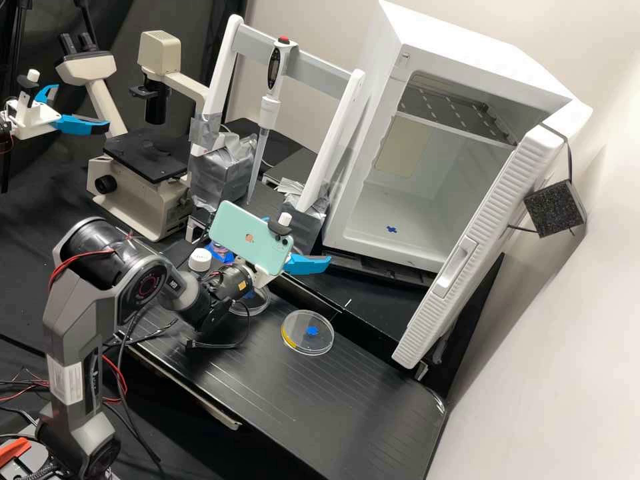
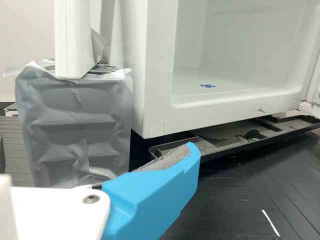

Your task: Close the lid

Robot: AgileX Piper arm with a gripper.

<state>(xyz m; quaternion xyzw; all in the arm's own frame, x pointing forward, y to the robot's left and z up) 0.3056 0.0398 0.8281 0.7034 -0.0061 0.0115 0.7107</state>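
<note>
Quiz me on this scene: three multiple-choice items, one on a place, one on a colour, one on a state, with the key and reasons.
1. Where in the white cabinet is the blue patch?
A) on its shelf
B) on its back wall
C) on its floor

2. What colour is the button on the pipette?
A) red
B) green
C) yellow

3. How does the cabinet door stand?
A) shut
B) open
C) taken off

Key:
1: C, both views show the patch low down, on the cabinet's bottom surface.
2: A, the pipette's top end shows red.
3: B, the door is swung aside and the inside shows.
</note>
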